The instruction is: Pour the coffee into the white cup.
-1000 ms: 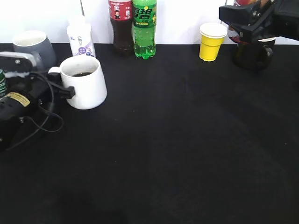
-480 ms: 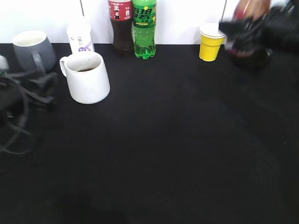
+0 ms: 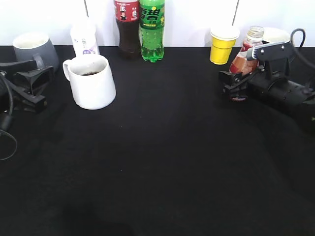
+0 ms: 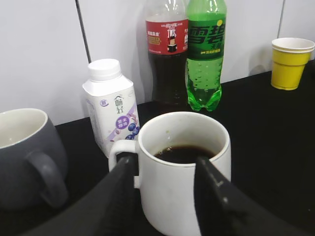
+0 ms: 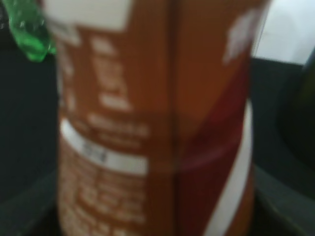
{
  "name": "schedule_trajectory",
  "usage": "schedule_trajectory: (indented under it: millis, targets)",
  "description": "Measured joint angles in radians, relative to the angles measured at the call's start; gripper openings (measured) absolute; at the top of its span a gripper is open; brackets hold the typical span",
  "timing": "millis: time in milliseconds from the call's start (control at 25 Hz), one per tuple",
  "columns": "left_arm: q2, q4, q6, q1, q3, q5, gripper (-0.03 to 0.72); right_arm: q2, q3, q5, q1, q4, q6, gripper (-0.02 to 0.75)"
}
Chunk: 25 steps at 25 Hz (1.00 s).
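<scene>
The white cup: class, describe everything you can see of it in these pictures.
The white cup is a large, plain, glossy mug, seemingly ceramic, slightly wider at the base, with a loop handle on its left in the exterior view. It stands upright on the black table, holding dark liquid low inside. The left gripper frames it; its fingers look apart, contact unclear.

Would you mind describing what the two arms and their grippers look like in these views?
Both are black. The left gripper has flat, angular matte-black fingers, tapering toward the tips, and a thin black cable loops beside it. The right gripper is a chunky black block with a pale grey plate on top and a black cable arching behind it. No markings are legible on either one.
</scene>
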Motion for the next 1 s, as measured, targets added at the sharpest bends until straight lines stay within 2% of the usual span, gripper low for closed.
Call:
schedule_trajectory:
  millis: [120, 200, 240, 280, 560, 640, 720, 760, 800, 840, 880, 920, 960, 1000]
  targets:
    - [0.0, 0.0, 0.0, 0.0, 0.0, 0.0, 0.312, 0.007, -0.001, -0.017, 0.0, 0.003, -0.006, 0.533]
    - [0.0, 0.0, 0.0, 0.0, 0.0, 0.001, 0.312, -0.028, -0.001, 0.079, 0.0, 0.003, 0.005, 0.647]
    - [0.0, 0.001, 0.0, 0.0, 0.0, 0.003, 0.312, -0.049, -0.001, 0.133, 0.0, 0.003, 0.017, 0.663]
    - [0.0, 0.0, 0.0, 0.0, 0.0, 0.017, 0.312, -0.076, 0.001, 0.207, 0.0, 0.0, 0.026, 0.669]
    - [0.0, 0.0, 0.0, 0.0, 0.0, 0.042, 0.312, -0.248, 0.134, 0.3, 0.0, -0.053, 0.028, 0.65]
    - [-0.029, 0.0, -0.024, 0.0, 0.0, 0.153, 0.313, -0.334, 0.156, 0.424, 0.0, -0.076, 0.028, 0.647]
    - [-0.086, 0.0, -0.107, 0.0, -0.011, 0.342, 0.313, -0.432, 0.156, 0.588, 0.0, -0.093, 0.028, 0.632]
    - [-0.115, -0.004, -0.139, -0.009, -0.049, 0.474, 0.313, -0.491, 0.142, 0.709, 0.0, -0.091, 0.051, 0.619]
    - [-0.156, -0.022, -0.153, -0.039, -0.129, 0.707, 0.313, -0.521, 0.117, 0.786, 0.001, -0.087, 0.073, 0.615]
    - [-0.184, -0.051, -0.157, -0.063, -0.183, 0.851, 0.313, -0.535, 0.105, 0.827, 0.005, -0.084, 0.079, 0.613]
    - [-0.203, -0.08, -0.158, -0.071, -0.211, 0.924, 0.313, -0.563, 0.076, 0.891, 0.02, -0.084, 0.084, 0.602]
    - [-0.265, -0.134, -0.161, -0.093, -0.275, 1.095, 0.313, -0.612, 0.045, 0.963, 0.063, -0.074, 0.086, 0.596]
    - [-0.289, -0.143, -0.161, -0.099, -0.292, 1.144, 0.313, -0.63, 0.038, 0.98, 0.078, -0.068, 0.087, 0.596]
    - [-0.371, -0.15, -0.161, -0.114, -0.325, 1.268, 0.313, -0.69, 0.035, 1.032, 0.104, -0.054, 0.087, 0.594]
